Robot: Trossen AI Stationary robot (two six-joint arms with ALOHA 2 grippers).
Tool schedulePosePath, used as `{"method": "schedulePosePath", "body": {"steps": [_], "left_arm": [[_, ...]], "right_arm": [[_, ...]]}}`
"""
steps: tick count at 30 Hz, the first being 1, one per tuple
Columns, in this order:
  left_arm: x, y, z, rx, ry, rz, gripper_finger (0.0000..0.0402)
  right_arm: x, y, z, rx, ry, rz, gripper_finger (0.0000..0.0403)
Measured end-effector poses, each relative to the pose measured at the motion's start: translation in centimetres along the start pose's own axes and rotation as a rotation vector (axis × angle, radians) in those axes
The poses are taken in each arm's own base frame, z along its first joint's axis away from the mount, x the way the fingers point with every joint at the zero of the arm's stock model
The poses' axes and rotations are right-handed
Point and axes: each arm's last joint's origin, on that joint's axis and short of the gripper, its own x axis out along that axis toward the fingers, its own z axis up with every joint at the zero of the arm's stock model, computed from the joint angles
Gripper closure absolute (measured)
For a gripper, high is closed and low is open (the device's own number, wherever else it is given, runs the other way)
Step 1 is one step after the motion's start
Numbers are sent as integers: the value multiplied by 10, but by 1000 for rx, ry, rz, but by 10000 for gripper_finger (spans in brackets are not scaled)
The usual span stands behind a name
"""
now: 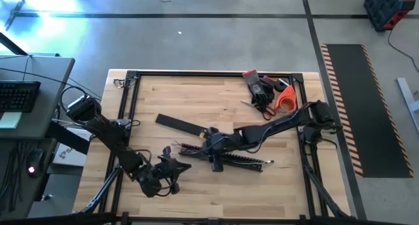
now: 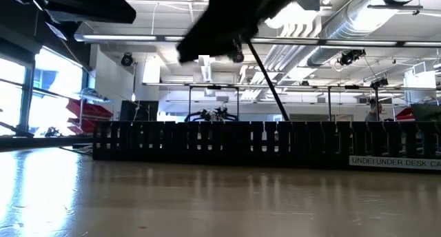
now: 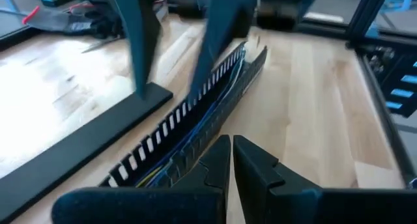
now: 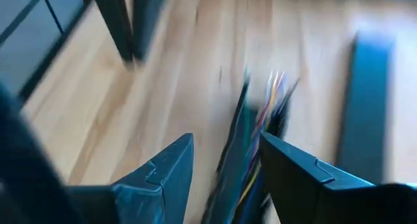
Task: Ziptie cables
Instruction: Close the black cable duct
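The cables (image 3: 195, 129) are thin coloured wires lying inside a black comb-toothed channel (image 1: 226, 156) at the table's middle. Their ends (image 4: 270, 97) fan out of the channel's left end. My right gripper (image 1: 211, 145) is open above that end of the channel, with one finger (image 4: 163, 172) on each side of it. My left gripper (image 1: 175, 165) is shut with nothing in it. It hovers just off the channel's left end, toward the near edge, and points along the channel (image 3: 215, 87). The low view shows the channel's toothed wall (image 2: 241, 140). My right gripper's fingers (image 3: 140, 48) hang well above the channel's left end. They do not touch the channel or the cables.
A flat black strip (image 1: 180, 125) lies on the wood just beyond the channel. Dark gloves and an orange-handled tool (image 1: 268, 91) sit at the far right corner. A black frame rail (image 1: 216, 73) runs round the table. Bare wood lies along the near edge.
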Motion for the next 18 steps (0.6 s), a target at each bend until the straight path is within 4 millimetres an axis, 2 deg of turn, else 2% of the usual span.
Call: {"method": "schedulePosePath", "body": {"steps": [4, 7, 10, 13, 15, 18], "left_arm": [[-2, 1, 1, -4, 1, 8, 399], [-3, 4, -3, -6, 25, 32, 399], [-5, 9, -10, -17, 64, 65, 399], [-8, 13, -16, -6, 86, 102, 399], [-9, 17, -19, 15, 102, 128, 399], [-10, 23, -22, 66, 120, 169, 399]], "right_arm": [[-23, -10, 35, -145, -105, -110, 240], [-28, -37, 37, -188, -93, -204, 237], [-24, -79, 20, -94, -71, -152, 221], [-5, -116, -8, -33, -92, -88, 186], [12, -131, -29, -14, -103, -62, 154], [38, -143, -46, 7, -140, -58, 101]]}}
